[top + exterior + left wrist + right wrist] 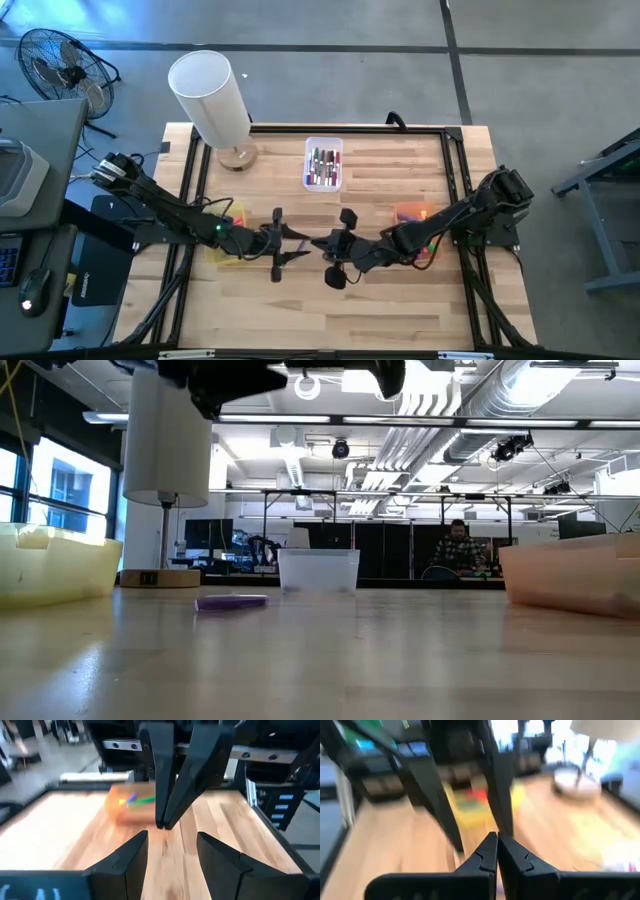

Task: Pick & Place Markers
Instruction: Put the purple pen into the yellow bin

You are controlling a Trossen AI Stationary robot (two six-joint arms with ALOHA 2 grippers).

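My two grippers face each other above the middle of the table. My left gripper (298, 245) (172, 857) is open with nothing between its fingers. My right gripper (322, 245) (497, 852) is shut, fingertip to fingertip, and no marker shows in it. Its shut tips (165, 822) hang just ahead of my left fingers. One purple marker (232, 601) lies flat on the tabletop. Several markers (322, 165) lie in the clear bin at the back centre. More markers (140, 799) lie in the orange bin (415, 228).
A yellow bin (228, 245) sits under my left arm, at the left. A lamp with a white shade (210, 95) stands on its wooden foot at the back left. Bare wood stretches along the near edge (320, 315). A person (458, 550) sits in the room beyond.
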